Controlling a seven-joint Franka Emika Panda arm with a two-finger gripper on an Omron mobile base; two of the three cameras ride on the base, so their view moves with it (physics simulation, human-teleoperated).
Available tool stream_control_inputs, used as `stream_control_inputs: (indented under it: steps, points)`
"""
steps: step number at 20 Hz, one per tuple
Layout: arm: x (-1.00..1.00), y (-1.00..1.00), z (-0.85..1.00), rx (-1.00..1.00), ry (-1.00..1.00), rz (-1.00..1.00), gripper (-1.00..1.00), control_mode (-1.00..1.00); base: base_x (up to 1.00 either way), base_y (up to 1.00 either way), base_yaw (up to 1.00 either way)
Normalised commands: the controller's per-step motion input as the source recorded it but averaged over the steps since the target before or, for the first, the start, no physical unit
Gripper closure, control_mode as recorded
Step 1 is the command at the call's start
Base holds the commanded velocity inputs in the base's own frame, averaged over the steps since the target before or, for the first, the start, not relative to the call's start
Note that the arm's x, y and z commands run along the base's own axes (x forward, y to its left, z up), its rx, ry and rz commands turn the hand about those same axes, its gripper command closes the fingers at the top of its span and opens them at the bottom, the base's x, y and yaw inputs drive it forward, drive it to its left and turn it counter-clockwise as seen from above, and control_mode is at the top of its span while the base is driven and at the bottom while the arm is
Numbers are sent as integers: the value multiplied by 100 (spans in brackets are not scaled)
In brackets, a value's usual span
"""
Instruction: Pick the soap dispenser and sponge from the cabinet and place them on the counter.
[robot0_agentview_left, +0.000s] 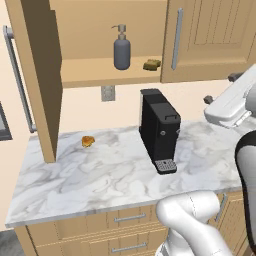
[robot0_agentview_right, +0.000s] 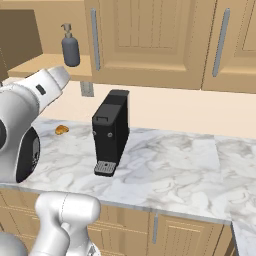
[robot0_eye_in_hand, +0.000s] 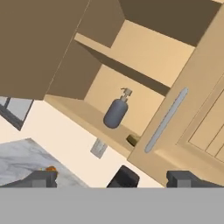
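The cabinet (robot0_agentview_left: 90, 73) stands open above the counter (robot0_agentview_left: 100, 177). On its lower board the slate-grey soap dispenser (robot0_agentview_left: 121, 50) is upright, and the small mustard sponge (robot0_agentview_left: 151, 64) lies just right of it, next to the closed door's edge. The hand view looks up at both the dispenser (robot0_eye_in_hand: 116, 112) and the sponge (robot0_eye_in_hand: 133, 140) from some distance. My gripper (robot0_eye_in_hand: 113, 179) is open with nothing between its fingers, well short of the shelf. In the left base view the gripper (robot0_agentview_left: 221, 88) hangs at the right, above the counter. The right base view shows the dispenser (robot0_agentview_right: 70, 49).
A black coffee machine (robot0_agentview_left: 160, 129) stands mid-counter under the shelf. An orange-brown lump (robot0_agentview_left: 88, 141) lies at the back left near the open cabinet door (robot0_agentview_left: 37, 80). Closed cabinet doors with grey bar handles (robot0_agentview_left: 176, 39) sit to the right. A wall outlet (robot0_agentview_left: 107, 93) is below the shelf.
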Motion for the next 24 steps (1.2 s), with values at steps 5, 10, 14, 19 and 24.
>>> stream_control_inputs:
  steps: [5, 10, 14, 19, 24]
  points:
    - [37, 0, 0, 3, -9, -10, -100, -100, 0, 0, 0]
    - [0, 0, 0, 0, 0, 0, -100, -100, 0, 0, 0]
    - [0, -10, 2, 15, 0, 0, -100, -100, 0, 0, 0]
    - [0, -22, 13, 28, -5, 0, -100, -100, 0, 0, 0]
    - [-2, -16, 6, 15, -5, 0, -100, -100, 0, 0, 0]
